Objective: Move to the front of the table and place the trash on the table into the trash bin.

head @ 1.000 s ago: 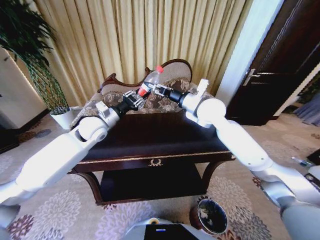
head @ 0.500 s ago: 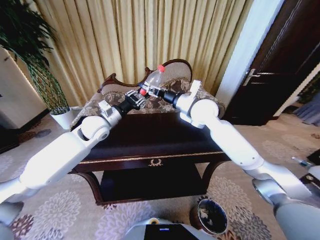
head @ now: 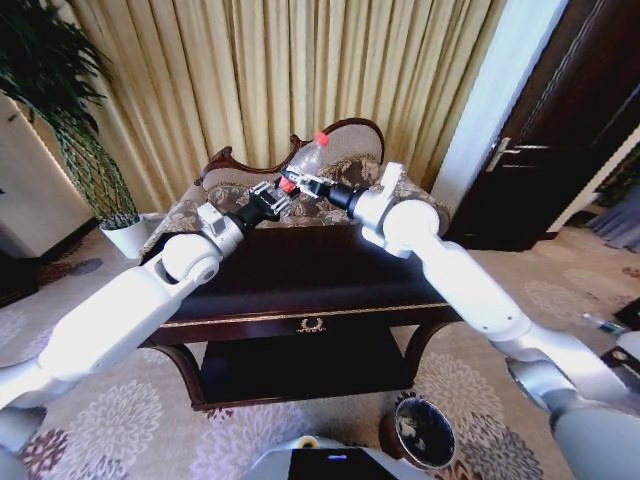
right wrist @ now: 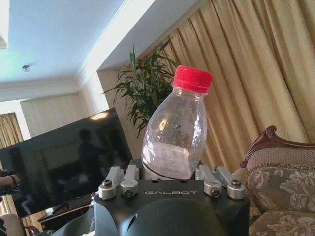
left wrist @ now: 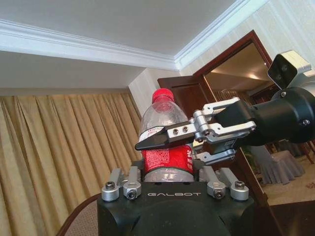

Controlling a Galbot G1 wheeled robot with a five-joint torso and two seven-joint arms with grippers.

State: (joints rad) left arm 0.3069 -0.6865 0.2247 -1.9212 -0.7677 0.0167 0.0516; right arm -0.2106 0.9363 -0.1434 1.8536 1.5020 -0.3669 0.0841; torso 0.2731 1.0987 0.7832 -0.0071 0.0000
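Observation:
The trash I can see is a clear bottle [head: 303, 158] with a red cap and red label, held up above the far edge of the dark table [head: 300, 275]. My left gripper [head: 276, 192] is opening around its lower end. My right gripper [head: 306, 180] reaches in from the other side, with its fingers [left wrist: 165, 137] closing across the label. The left wrist view shows the bottle [left wrist: 162, 120] standing up out of the left gripper [left wrist: 167, 173]. In the right wrist view the bottle [right wrist: 174, 132] rises from the right gripper [right wrist: 167, 173]. The brown trash bin [head: 425, 432] stands on the carpet at the near right.
A carved armchair [head: 345, 140] stands behind the table against gold curtains. A potted plant [head: 70, 130] is at the far left and a dark door [head: 560, 140] at the right. The table has a low shelf [head: 300, 365]. Patterned carpet surrounds the bin.
My right gripper went from wide open to closing on the bottle. The bottle and the left arm have barely shifted.

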